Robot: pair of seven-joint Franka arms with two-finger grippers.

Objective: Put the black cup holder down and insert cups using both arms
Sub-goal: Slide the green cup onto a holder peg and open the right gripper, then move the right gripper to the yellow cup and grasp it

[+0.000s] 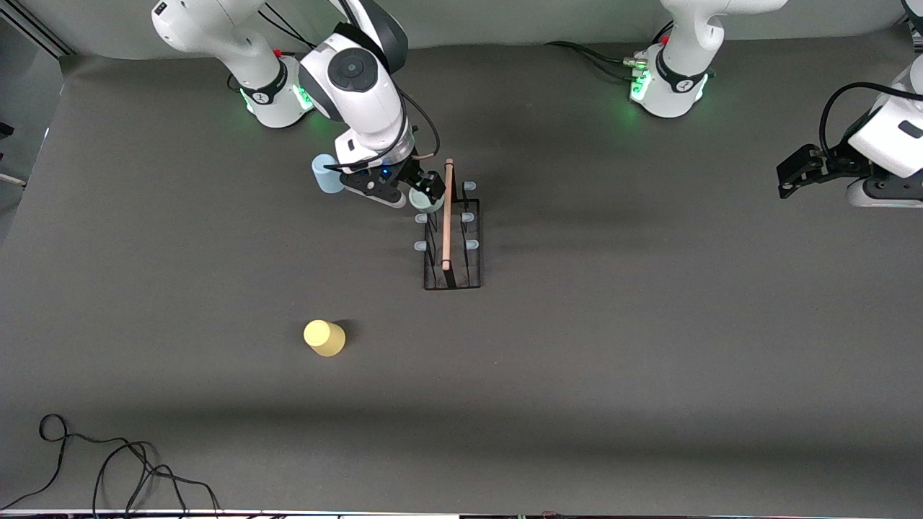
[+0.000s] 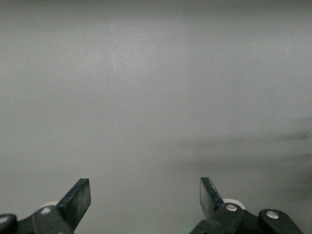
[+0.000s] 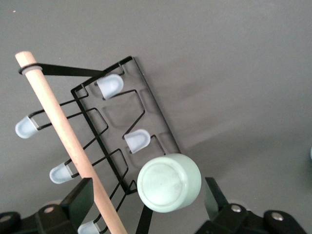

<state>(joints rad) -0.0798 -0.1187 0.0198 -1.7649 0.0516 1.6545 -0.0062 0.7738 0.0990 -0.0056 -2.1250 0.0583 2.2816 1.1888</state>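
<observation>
The black cup holder stands mid-table, its wooden rod along the top. My right gripper is at the rack's end farthest from the front camera, on the right arm's side. Its fingers are open on either side of the pale grey-green cup, which sits bottom-up over a peg; the fingers do not press it. The light blue cup stands beside the right arm, partly hidden by it. The yellow cup stands upside down nearer the front camera. My left gripper waits open and empty at the left arm's end.
Five pegs with pale tips are bare in the right wrist view, and the rod runs close by one right finger. A black cable lies at the table's near edge toward the right arm's end.
</observation>
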